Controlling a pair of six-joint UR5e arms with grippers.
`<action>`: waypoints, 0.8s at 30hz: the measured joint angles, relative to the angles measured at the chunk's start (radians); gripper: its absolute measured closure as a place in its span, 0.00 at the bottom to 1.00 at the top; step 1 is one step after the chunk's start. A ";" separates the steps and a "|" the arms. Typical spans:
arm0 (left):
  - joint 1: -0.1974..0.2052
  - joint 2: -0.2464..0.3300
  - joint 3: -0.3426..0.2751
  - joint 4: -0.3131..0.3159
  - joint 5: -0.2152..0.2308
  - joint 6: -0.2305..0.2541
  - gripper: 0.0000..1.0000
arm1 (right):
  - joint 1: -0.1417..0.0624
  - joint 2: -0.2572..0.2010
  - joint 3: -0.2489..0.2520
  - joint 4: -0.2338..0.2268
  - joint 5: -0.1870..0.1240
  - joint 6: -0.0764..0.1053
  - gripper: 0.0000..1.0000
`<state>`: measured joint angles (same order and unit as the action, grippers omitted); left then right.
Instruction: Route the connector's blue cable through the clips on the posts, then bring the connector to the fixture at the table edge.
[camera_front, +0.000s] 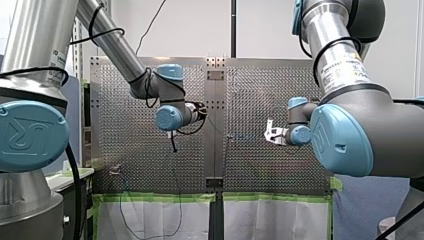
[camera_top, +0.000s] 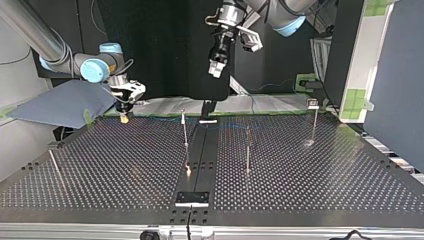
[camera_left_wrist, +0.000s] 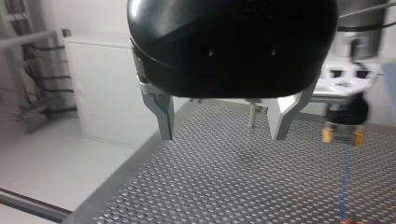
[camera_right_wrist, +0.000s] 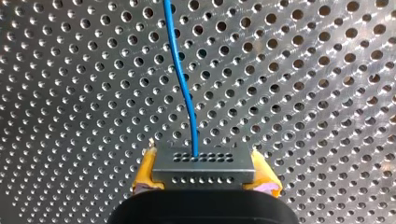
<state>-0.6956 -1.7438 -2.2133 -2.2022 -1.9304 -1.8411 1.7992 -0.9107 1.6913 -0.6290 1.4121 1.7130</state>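
Connector: clamped in my right gripper, low over table at top view's left, blue cable trailing ahead; my left gripper wide, empty; routing prob. not yet begun; next: lead cable into nearest post clip.

obstacles: posts upright mid-table | free: open table between them

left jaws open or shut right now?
Open. In the left wrist view my left gripper has its jaws spread wide, nothing held between them, only the perforated table beyond.

blue joint cap, seemingly UR logo
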 joint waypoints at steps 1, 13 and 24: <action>0.000 0.000 -0.010 -0.001 0.000 0.000 0.00 | -0.001 0.000 -0.001 0.000 0.000 -0.001 1.00; 0.001 0.000 -0.114 0.006 -0.001 0.001 0.00 | -0.012 -0.058 -0.021 0.056 0.013 -0.002 1.00; 0.002 0.000 -0.212 0.023 0.025 0.009 0.00 | -0.023 -0.160 -0.032 0.074 0.014 0.011 1.00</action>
<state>-0.6940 -1.7435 -2.4249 -2.1793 -1.9053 -1.8320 1.7760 -1.0709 1.6589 -0.5551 1.4260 1.7239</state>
